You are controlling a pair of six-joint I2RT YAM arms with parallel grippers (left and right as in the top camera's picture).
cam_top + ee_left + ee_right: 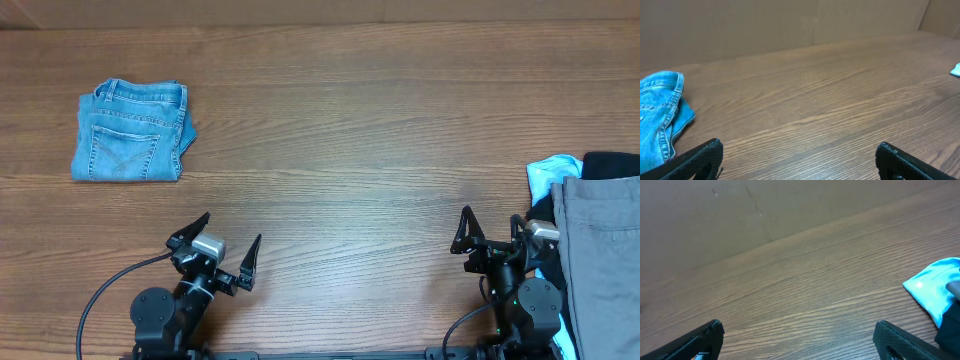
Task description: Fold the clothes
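Note:
Folded denim-blue shorts (132, 131) lie at the far left of the table; the left wrist view catches their edge (660, 115). A pile of clothes sits at the right edge: grey shorts (600, 262) on top, a light blue garment (552, 175) and a black one (612, 164) beneath. The light blue cloth (936, 287) also shows in the right wrist view. My left gripper (229, 239) stands open near the front edge, nothing between its fingers. Beside the pile, my right gripper (491, 228) is open and empty too.
The wooden table (350, 150) stretches between the denim shorts and the pile. A brown wall (765, 25) rises behind the table's far edge. Black cables (105, 290) trail from both arm bases at the front.

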